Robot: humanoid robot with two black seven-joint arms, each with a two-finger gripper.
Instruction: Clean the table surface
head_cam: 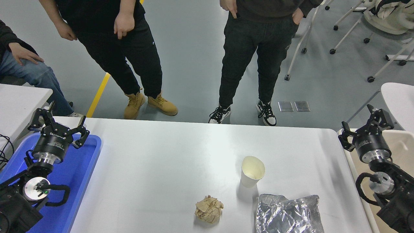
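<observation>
The left gripper (pixel 57 124) has its fingers (pixel 82 133) spread wide with nothing between them, poised above the far end of a blue plastic tray (pixel 84 171) that lies on the table's left edge. The left arm runs back from it to the lower left corner. The right gripper (pixel 367 124) likewise has its fingers (pixel 344 129) splayed apart and empty; it hangs just off the right edge of the table, over a cream-coloured surface, with the right arm coming in from the lower right corner.

Between the two arms stretches the table surface (pixel 168 155), glossy white and filling the middle of the view. Toward its near right part stands an upright white paper cup (pixel 252 171), open at the top. Near it, closer to the camera and to the left, lies a crumpled ball of brown paper (pixel 209 209). Just right of the ball, below the cup, lies a crinkled silver foil bag (pixel 288 213), apart from both.

Beyond the far edge two people stand on the grey floor, one in tan boots (pixel 150 104), one in black-and-white sneakers (pixel 242 114). A third person sits at the upper left, beside a smaller white table (pixel 19 100).
</observation>
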